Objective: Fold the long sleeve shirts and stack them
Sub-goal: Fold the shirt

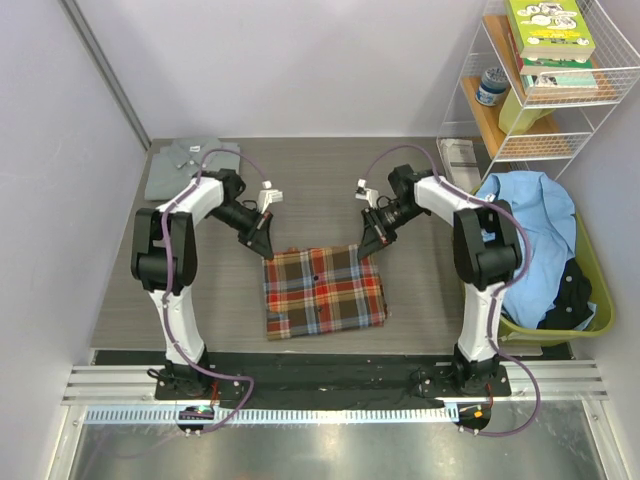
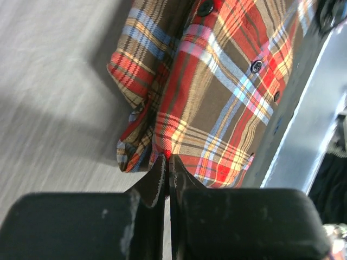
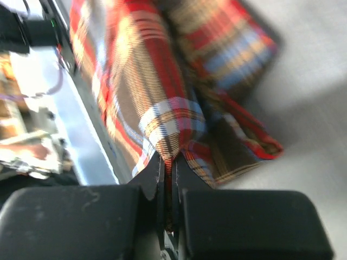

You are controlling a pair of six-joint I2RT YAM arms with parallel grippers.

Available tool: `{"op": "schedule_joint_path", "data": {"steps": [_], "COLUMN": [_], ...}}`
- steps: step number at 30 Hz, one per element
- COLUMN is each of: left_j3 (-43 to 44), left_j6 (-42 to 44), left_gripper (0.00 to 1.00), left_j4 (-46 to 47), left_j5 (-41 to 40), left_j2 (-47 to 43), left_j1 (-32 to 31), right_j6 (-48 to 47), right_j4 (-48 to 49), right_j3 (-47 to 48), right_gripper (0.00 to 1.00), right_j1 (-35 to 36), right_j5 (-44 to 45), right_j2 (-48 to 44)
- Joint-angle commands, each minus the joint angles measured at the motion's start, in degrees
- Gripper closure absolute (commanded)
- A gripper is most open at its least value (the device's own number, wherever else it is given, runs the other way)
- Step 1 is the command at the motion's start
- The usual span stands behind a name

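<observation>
Plaid flannel shirt (image 1: pixel 322 290) lies folded in the middle of the table (image 1: pixel 420 300). It is seen whole only from above, where the pale grey shirt (image 1: pixel 190 165) also shows, folded at the far-left corner. Wrist views alone show the left gripper (image 2: pixel 167 165) and right gripper (image 3: pixel 168 162) each clamped tight, pinching the plaid's far edge.

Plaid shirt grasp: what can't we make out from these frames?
1. Top view: left tool and right tool cover the far corners of the red-orange, brown and blue plaid flannel shirt; pinched layers hidden.
2. Right wrist view: shirt blurred, folds unreadable.
3. Top view: pale grey folded cloth shirt, corner behind left arm.
</observation>
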Motion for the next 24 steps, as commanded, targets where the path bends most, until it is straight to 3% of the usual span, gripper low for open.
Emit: {"op": "schedule_joint_path", "data": {"steps": [1, 3, 4, 5, 7, 8, 10, 16, 19, 22, 24], "left_j3": [2.04, 1.25, 1.25, 1.34, 1.77, 1.69, 2.56, 9.50, 14.69, 17.24, 19.34], "left_j6": [-4.43, -6.63, -6.64, -6.03, -4.88, -4.79, -8.20, -11.03, -11.20, -12.26, -12.44], "left_gripper": [1.00, 0.99, 0.84, 0.74, 0.51, 0.48, 0.41, 0.29, 0.28, 0.30, 0.30], "left_j4": [2.71, 4.38, 4.83, 5.62, 6.41, 8.94, 13.07, 19.24, 19.94, 23.72, 24.96], "left_j5": [2.38, 1.50, 1.59, 2.20, 5.52, 6.41, 6.51, 0.89, -0.52, -1.40, -2.19], "left_j2": [4.41, 4.94, 4.08, 3.20, -1.44, -3.12, -7.25, -6.23, -1.22, 2.57, 5.80], "left_j1": [1.46, 1.81, 1.90, 2.25, 2.34, 1.99, -0.37, -12.14, -16.97, -20.85, -23.31], "right_j6": [5.59, 8.83, 9.28, 9.90, 11.57, 12.01, 13.24, 15.70, 17.89, 19.40, 19.57], "right_j4": [0.86, 2.78, 2.88, 2.97, 2.97, 2.97, 3.06, 7.01, 10.34, 14.56, 17.47], "right_j3": [5.97, 7.39, 8.61, 8.89, 8.72, 8.37, 6.53, -5.24, -12.62, -19.40, -23.08], "right_gripper": [0.94, 0.84, 0.78, 0.63, 0.44, 0.25, 0.17, 0.21, 0.37, 0.59, 0.65], "right_j1": [-1.20, -1.20, -1.28, -1.37, -2.33, -2.78, -4.44, -9.01, -9.99, -9.90, -9.99], "right_j5": [-4.70, -3.03, -2.86, -2.77, -3.46, -4.25, -4.26, -0.05, 4.86, 10.57, 13.74], "right_j2": [10.22, 12.07, 12.00, 11.65, 8.68, 7.44, 2.80, -8.73, -15.23, -20.86, -23.15]}}
